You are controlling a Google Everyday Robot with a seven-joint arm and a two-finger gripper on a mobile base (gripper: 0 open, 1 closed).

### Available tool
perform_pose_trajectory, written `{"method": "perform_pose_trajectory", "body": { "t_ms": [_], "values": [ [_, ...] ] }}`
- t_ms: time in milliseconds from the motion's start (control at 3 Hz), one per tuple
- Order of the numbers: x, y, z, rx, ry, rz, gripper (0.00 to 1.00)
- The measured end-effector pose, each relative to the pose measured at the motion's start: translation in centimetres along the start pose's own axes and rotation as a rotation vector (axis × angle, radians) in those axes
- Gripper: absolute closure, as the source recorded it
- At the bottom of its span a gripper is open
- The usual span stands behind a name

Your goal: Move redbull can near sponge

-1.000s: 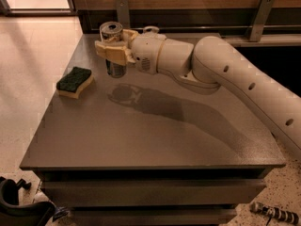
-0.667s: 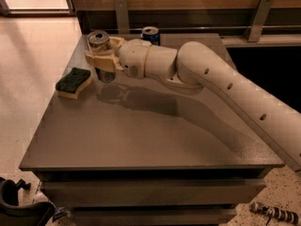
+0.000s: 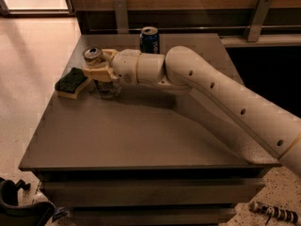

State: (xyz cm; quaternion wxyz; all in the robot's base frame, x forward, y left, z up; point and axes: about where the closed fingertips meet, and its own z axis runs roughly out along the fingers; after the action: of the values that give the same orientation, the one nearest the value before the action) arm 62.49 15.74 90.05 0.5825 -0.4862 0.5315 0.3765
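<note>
On the grey desk (image 3: 141, 140) my claw (image 3: 99, 73) is closed around the redbull can (image 3: 93, 55) and hides its middle. Only the shiny top and a dim lower part show. This slim can is just beside the sponge (image 3: 71, 81), near the left edge.

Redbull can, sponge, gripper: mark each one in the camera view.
redbull can (image 3: 93, 55): camera view, on its shiny top.
sponge (image 3: 71, 80): camera view, on its dark green layer.
gripper (image 3: 99, 74): camera view, between fingertips shut on the redbull can, beside the sponge.
</note>
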Motion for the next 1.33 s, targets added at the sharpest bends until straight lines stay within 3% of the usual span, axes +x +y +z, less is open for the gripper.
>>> {"method": "perform_pose_trajectory", "body": {
  "t_ms": [333, 667, 1000, 1333],
  "values": [
    [1.63, -0.53, -0.31, -0.014, 0.036, 0.029, 1.0],
    [1.29, -0.58, -0.32, -0.014, 0.036, 0.029, 0.83],
    [1.13, -0.6, -0.32, -0.014, 0.036, 0.029, 0.6],
    [1.08, -0.6, -0.3, -0.015, 0.036, 0.029, 0.3]
  ]
}}
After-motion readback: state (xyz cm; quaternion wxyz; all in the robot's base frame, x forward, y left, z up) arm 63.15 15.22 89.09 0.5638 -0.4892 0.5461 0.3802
